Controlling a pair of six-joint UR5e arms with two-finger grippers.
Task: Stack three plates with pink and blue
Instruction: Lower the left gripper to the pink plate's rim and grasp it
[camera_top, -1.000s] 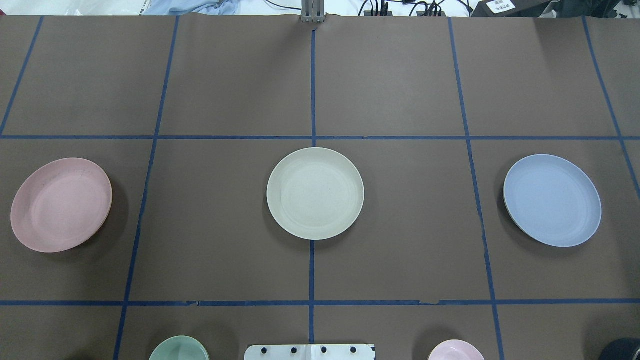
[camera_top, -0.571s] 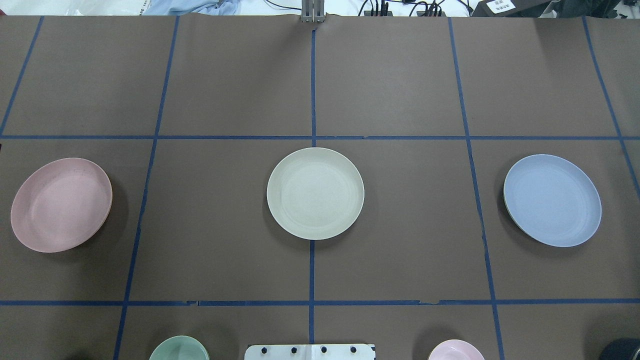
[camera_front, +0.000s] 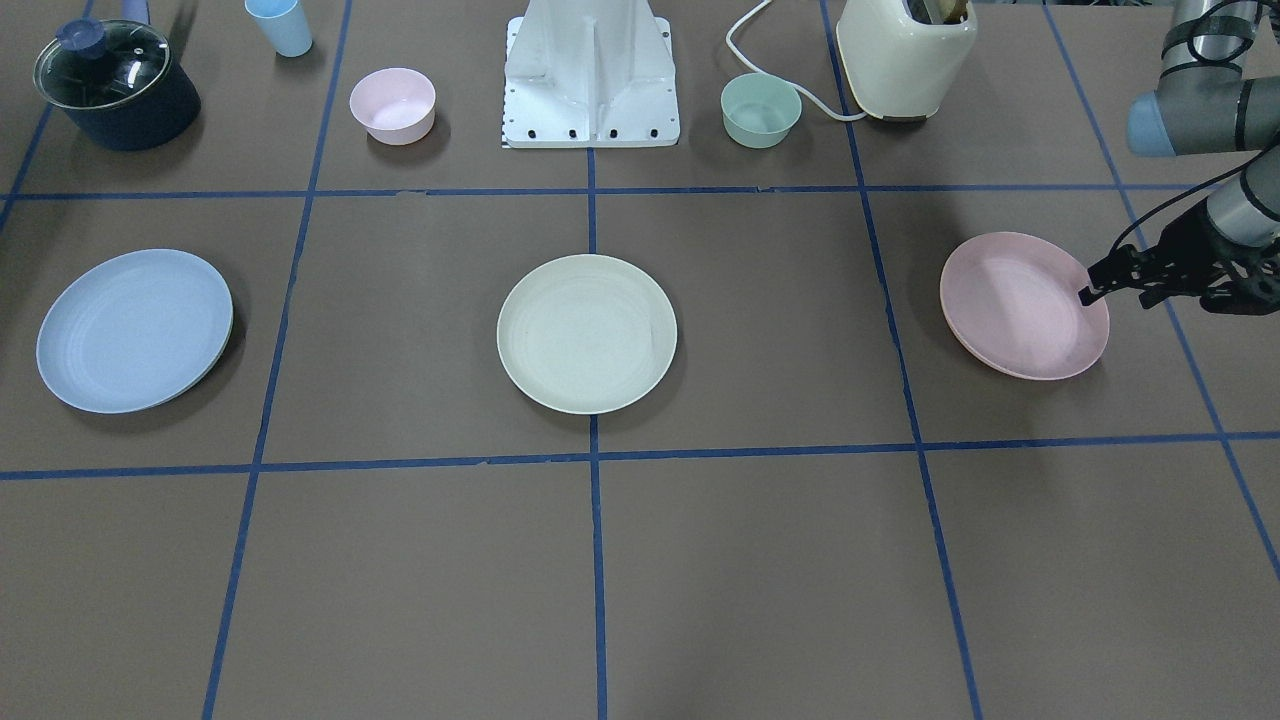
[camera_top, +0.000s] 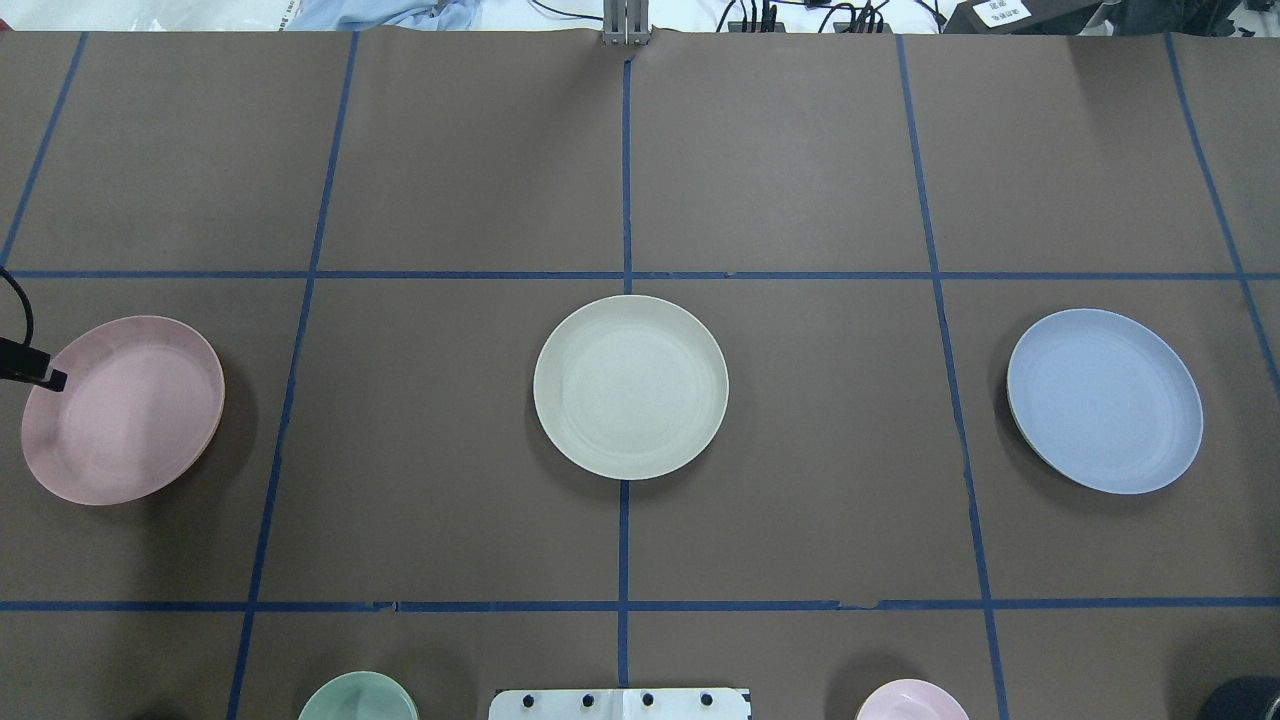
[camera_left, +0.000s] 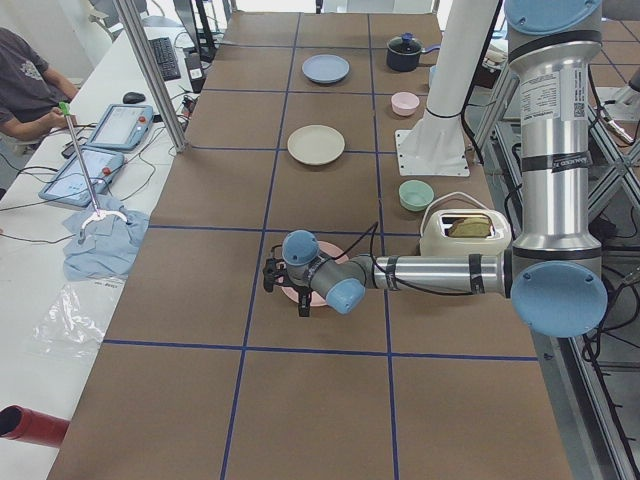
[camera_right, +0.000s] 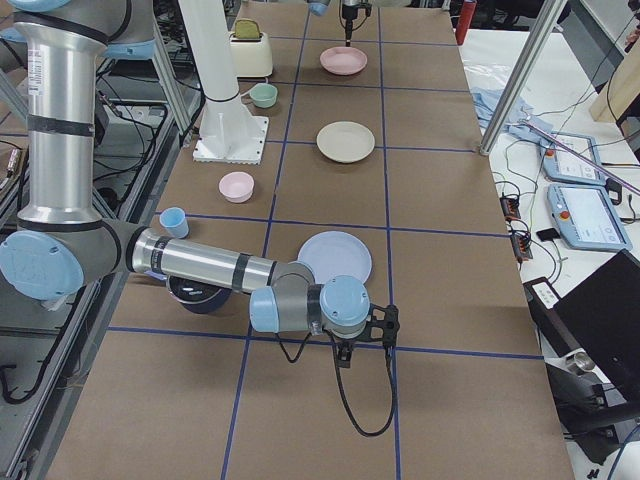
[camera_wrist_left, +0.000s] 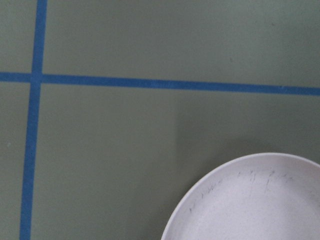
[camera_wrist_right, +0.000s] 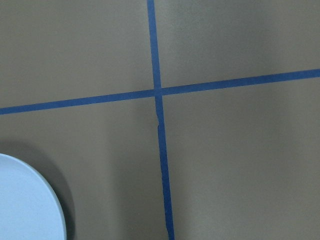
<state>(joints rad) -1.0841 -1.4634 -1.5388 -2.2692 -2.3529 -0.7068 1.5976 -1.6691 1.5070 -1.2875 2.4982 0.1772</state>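
Left hand (camera_front: 1090, 283) is still coming down above the pink plate (camera_front: 1020, 305) rim, spread apart, cropped overhead; right hand (camera_right: 343, 358) unreadable.

Three round, shallow matte plates lie flat, right way up and unstacked in one row. The pink plate (camera_top: 122, 410) lies well left of the cream plate (camera_top: 630, 387), and the blue plate (camera_top: 1104, 400) well right of it.

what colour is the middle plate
Cream; the middle plate shows best in the overhead view.

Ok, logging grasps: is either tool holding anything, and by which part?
Nothing is held. The left tool is open above the pink plate's rim; no plate is lifted.
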